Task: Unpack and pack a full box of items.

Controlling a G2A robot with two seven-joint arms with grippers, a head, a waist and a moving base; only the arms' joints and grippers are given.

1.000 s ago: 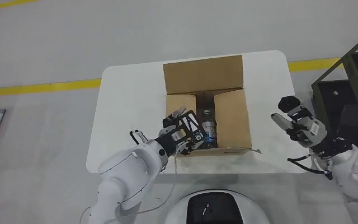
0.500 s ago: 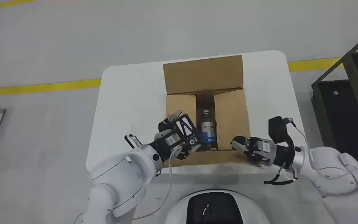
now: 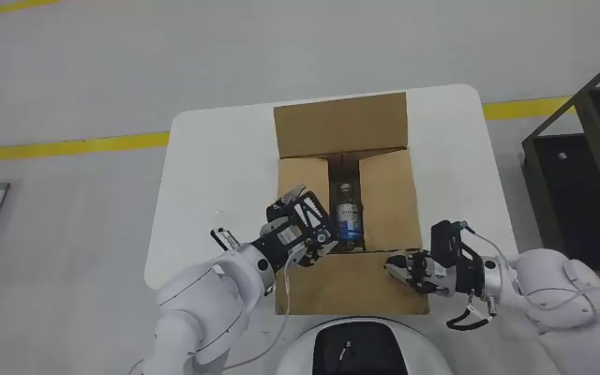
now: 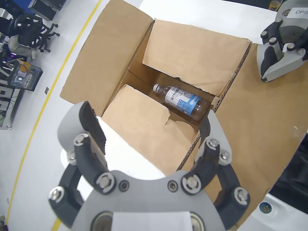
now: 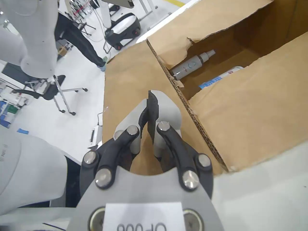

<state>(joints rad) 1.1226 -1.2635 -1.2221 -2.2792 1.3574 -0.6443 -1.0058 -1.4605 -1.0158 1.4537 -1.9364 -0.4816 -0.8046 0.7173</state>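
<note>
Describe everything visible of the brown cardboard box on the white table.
The brown corrugated cardboard box stands open on the white table. Its far flap is folded back; its near flap lies flat towards the robot, past the table's edge. Two torn-edged side flaps lean inward over the opening. Inside lie a clear plastic bottle with a blue-and-white label and a white spray bottle. The shut right gripper appears to rest on the near flap; the open left gripper hovers by its left side.

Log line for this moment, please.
box: open | left tool: open, over side flap | right tool: shut, tip at near flap | bottle: lying inside
</note>
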